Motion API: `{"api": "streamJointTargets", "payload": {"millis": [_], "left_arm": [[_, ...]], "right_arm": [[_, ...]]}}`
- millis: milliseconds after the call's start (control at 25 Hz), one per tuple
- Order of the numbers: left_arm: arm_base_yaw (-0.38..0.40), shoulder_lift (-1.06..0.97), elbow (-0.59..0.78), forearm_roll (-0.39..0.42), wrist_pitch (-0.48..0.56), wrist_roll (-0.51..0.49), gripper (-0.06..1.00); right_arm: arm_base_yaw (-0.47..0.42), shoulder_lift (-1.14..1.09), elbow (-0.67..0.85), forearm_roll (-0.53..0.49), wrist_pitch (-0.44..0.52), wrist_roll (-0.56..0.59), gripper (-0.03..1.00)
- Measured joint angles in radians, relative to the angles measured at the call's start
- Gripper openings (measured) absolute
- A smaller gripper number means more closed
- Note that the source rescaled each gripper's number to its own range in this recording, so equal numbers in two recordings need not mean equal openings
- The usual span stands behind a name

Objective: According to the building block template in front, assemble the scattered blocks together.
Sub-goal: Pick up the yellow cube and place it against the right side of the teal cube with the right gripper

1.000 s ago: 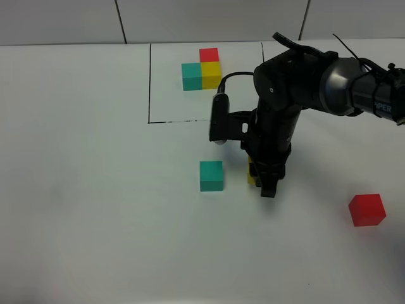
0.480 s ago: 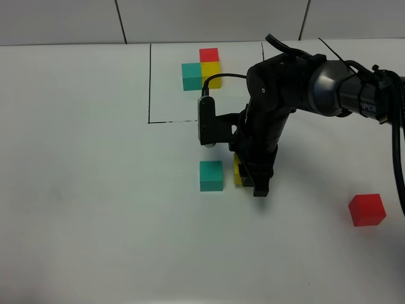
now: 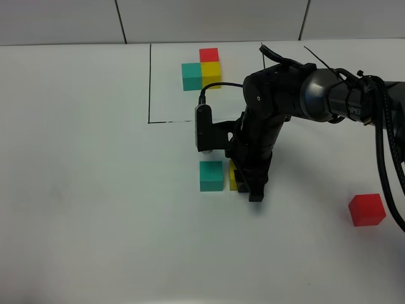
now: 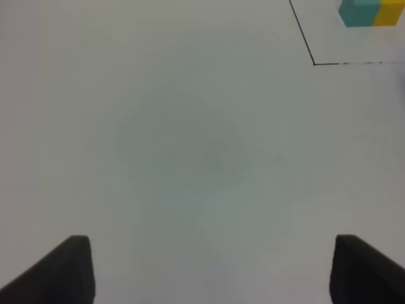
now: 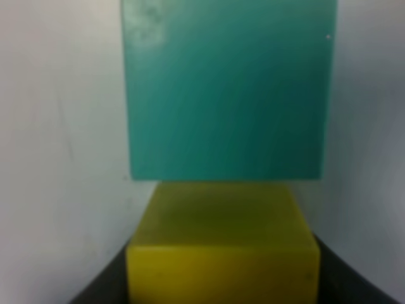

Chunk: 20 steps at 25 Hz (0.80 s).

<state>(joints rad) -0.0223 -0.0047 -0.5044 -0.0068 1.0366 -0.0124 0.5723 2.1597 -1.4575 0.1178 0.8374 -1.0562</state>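
My right gripper (image 3: 245, 185) pinches the yellow cube (image 5: 221, 253) just beside the teal cube (image 3: 211, 175); my left gripper (image 4: 209, 269) hangs spread above the white table (image 4: 190, 158).

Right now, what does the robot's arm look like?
The right arm is glossy black, thick and rounded. Black cables trail from it, and a small silver-and-black camera sits by its black tool. The left tool has dark fingers too.

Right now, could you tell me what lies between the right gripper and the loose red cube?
Nothing: in the exterior high view, only bare white table separates the right gripper, holding a yellow cube, from the plain red cube.
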Motion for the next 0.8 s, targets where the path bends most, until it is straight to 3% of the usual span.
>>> {"api": "streamJointTargets", "payload": {"millis": [800], "left_arm": [[0.0,0.0,0.0,0.0,0.0,0.0,0.79]], "right_arm": [[0.0,0.025,-0.01,0.036,-0.012,-0.007,0.01]]}}
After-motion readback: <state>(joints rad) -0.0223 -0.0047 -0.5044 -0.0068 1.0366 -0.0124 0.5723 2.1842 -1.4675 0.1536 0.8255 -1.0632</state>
